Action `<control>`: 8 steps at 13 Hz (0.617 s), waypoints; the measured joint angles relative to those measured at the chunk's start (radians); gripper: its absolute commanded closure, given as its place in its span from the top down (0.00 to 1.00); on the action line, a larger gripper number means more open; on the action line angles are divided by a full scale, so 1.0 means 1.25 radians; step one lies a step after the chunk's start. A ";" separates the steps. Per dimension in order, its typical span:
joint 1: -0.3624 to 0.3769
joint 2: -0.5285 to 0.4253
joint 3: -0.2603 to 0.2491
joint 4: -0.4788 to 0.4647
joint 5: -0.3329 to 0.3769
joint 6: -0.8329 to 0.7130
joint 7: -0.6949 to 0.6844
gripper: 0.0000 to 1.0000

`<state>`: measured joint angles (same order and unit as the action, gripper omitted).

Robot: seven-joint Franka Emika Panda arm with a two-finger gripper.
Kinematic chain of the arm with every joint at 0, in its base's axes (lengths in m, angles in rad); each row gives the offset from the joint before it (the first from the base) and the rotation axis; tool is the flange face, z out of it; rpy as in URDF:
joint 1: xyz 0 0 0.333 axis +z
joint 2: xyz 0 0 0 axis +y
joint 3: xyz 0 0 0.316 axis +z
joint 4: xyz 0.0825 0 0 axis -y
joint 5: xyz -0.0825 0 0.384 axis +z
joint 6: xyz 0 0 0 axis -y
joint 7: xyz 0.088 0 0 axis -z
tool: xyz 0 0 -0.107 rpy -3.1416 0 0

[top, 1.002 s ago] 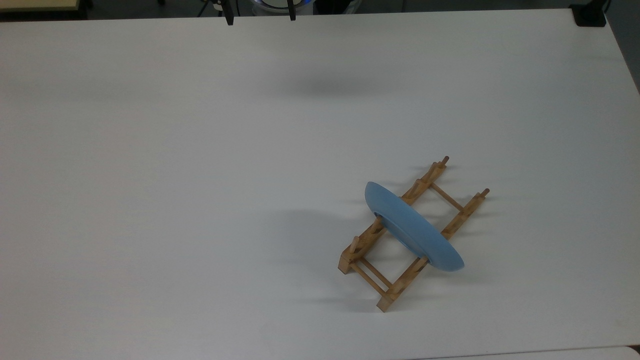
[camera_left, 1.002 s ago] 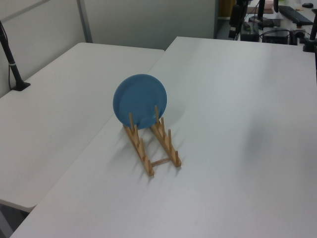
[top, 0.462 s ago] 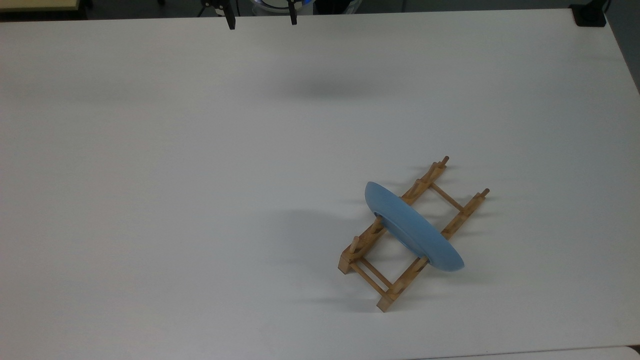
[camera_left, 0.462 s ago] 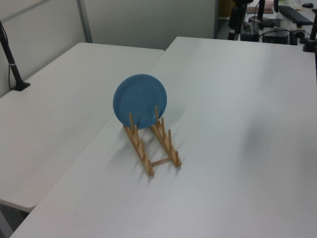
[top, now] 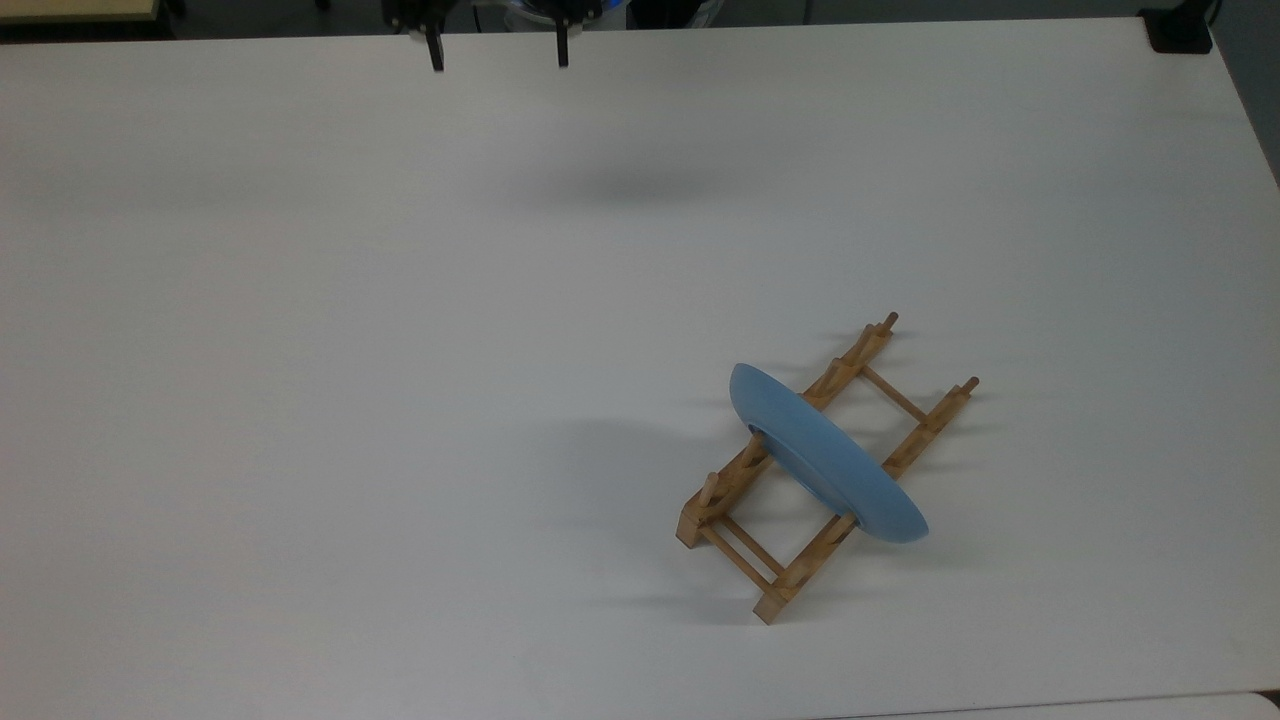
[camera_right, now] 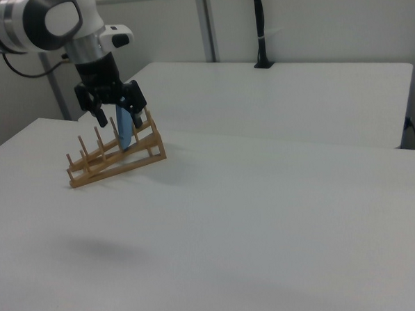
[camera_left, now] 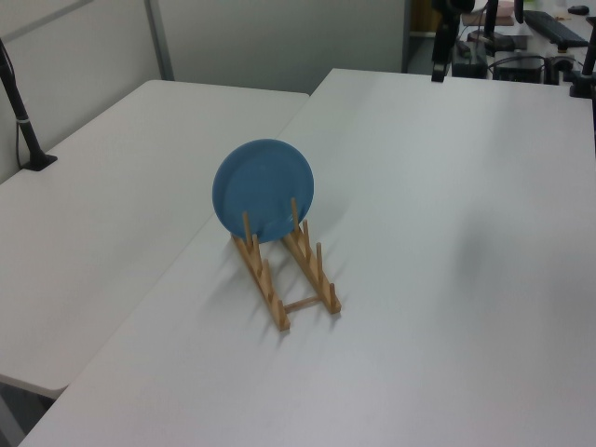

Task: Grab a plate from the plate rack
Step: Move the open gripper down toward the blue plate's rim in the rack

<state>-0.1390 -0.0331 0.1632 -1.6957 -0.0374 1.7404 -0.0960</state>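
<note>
1. 1 plate (top: 830,465) stands on edge in 1 rack (top: 760,560), at about 5 o'clock of the table (top: 350,400) in the top view.
2. The rack has 2 rails with upright pegs; the plate sits near its middle.
3. 1 gripper (top: 497,55) hangs at 12 o'clock in the top view, well apart from the plate, its 2 fingers (top: 435,55) spread and holding nothing.

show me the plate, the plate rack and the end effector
plate (camera_left: 263,190), left view, middle of its round blue face
plate rack (top: 740,557), top view, double crossbar at the near end
end effector (top: 497,52), top view, midway between the two dark fingertips
</note>
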 measured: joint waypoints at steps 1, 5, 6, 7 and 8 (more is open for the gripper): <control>0.000 0.014 0.008 0.000 -0.018 0.027 -0.004 1.00; 0.020 0.047 0.019 0.007 -0.031 0.211 -0.002 1.00; 0.031 0.050 0.019 0.014 -0.033 0.249 0.018 1.00; 0.039 0.053 0.019 0.025 -0.042 0.285 0.043 1.00; 0.044 0.058 0.019 0.036 -0.052 0.316 0.061 1.00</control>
<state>-0.0837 0.0390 0.1872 -1.6510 -0.1029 2.1350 -0.0201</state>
